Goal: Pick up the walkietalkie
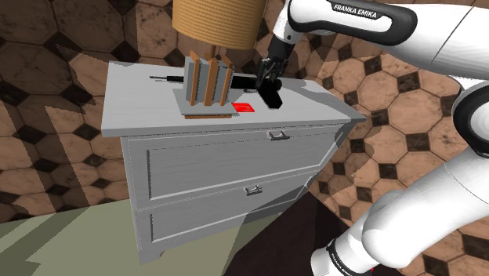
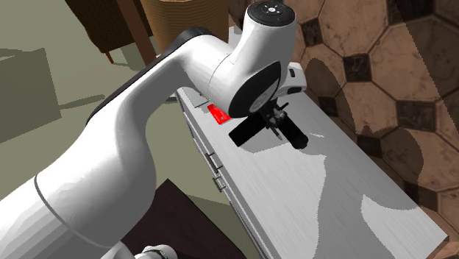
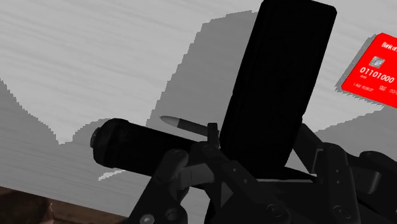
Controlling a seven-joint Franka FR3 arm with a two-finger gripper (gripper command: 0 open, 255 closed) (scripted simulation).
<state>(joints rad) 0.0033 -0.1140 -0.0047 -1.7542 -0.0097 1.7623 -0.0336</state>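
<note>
The walkietalkie (image 3: pixel 280 83) is a flat black slab with a thick black stub (image 3: pixel 127 149) sticking out sideways. My black gripper (image 3: pixel 254 167) is shut on its lower end. In the shoulder view the gripper (image 1: pixel 269 81) holds the walkietalkie (image 1: pixel 271 99) tilted over the right part of the grey dresser top (image 1: pixel 141 102). Its shadow lies apart from it on the top, so it hangs slightly above the surface. In the second exterior view the walkietalkie (image 2: pixel 246 132) shows under the wrist, beneath the gripper (image 2: pixel 274 123).
A red card (image 1: pixel 244 107) lies flat on the dresser top beside the walkietalkie. A wooden rack with upright grey slabs (image 1: pixel 208 82) stands mid-top, below a tan cylinder (image 1: pixel 215 19). A thin black rod (image 1: pixel 168 77) lies behind the rack. The dresser's front edge and drawers (image 1: pixel 235 168) face the camera.
</note>
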